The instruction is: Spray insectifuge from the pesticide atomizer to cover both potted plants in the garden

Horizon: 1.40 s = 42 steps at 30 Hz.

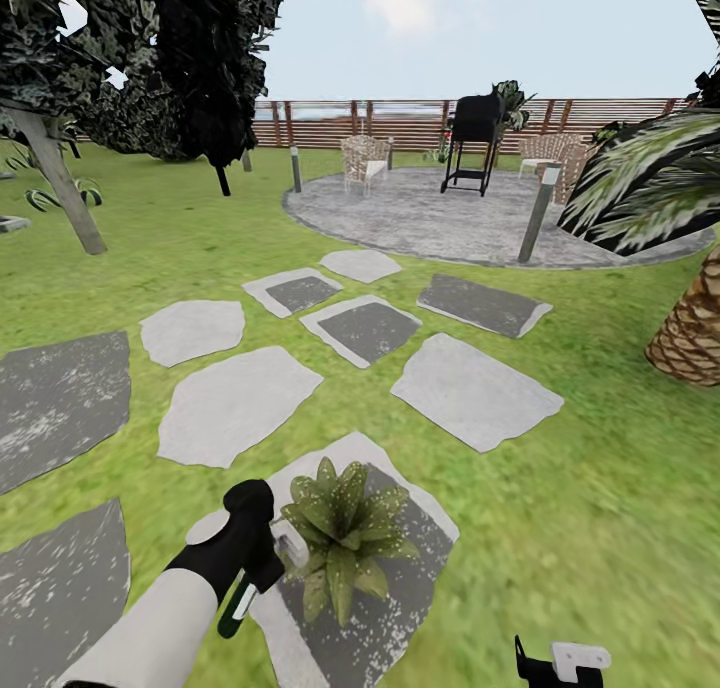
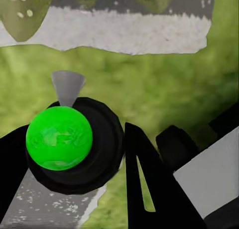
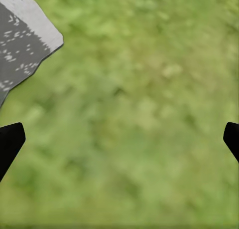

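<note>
Potted plant (image 1: pixel 345 538) on stepping stone (image 1: pixel 420 548) (lawn-set)

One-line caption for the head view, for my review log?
Left gripper holds the dark green-bodied pesticide atomizer beside a white-speckled green potted plant on a grey stepping stone.

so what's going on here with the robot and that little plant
The robot's left gripper holds the pesticide atomizer right beside a potted plant that stands on a stepping stone in the lawn. White specks dot the leaves. The right gripper hangs open and empty over grass. A paved circle with a grill lies farther off.
</note>
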Tool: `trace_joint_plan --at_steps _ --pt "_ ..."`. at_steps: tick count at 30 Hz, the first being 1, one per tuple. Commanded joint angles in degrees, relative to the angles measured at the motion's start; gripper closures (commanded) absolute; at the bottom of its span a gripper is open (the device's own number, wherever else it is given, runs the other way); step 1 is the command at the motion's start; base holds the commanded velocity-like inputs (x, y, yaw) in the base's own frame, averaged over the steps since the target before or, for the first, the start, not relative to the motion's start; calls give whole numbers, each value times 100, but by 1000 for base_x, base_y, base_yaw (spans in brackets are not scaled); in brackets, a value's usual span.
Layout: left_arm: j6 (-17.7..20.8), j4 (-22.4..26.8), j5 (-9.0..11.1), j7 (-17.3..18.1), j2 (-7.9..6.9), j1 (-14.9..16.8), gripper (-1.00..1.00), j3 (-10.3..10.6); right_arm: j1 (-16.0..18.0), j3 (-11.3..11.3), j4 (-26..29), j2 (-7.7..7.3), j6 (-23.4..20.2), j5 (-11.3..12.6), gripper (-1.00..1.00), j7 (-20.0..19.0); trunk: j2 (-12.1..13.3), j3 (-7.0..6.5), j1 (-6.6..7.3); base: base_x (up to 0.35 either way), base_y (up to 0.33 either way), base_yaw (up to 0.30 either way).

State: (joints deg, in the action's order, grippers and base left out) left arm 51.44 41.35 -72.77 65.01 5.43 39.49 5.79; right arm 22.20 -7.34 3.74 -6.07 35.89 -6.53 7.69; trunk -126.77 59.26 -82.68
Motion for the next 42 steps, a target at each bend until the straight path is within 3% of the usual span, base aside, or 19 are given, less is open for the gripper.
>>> trace_joint_plan --at_steps 1,3,7,11,17,28,42 --pt "45 -20 -52 49 -23 -10 100 21 4 -39 -5 1 15 -62 -100 25 -2 5 1 0 0 0" --pt "27 -40 -59 48 -105 -36 100 18 4 -39 -5 1 13 -62 -100 28 -2 5 1 0 0 0" --pt "0 -83 -3 45 -409 -116 100 14 4 -39 -5 0 15 -63 -100 25 -2 5 1 0 0 0" --pt "-2 -400 6 22 -333 -180 100 4 4 -39 -5 0 15 -62 -100 27 -2 5 1 0 0 0" --pt "-3 -451 9 -47 -303 -188 100 -3 4 -38 -5 1 15 -61 -100 25 -2 5 1 7 -24 44" --pt "6 -392 -5 -54 -289 -188 100 -6 4 -38 -5 1 14 -63 -100 27 -2 5 1 28 -251 262" --pt "6 -367 -9 -53 -271 -188 100 -8 4 -39 -5 1 15 -59 -100 30 -2 5 1 5 -271 99"
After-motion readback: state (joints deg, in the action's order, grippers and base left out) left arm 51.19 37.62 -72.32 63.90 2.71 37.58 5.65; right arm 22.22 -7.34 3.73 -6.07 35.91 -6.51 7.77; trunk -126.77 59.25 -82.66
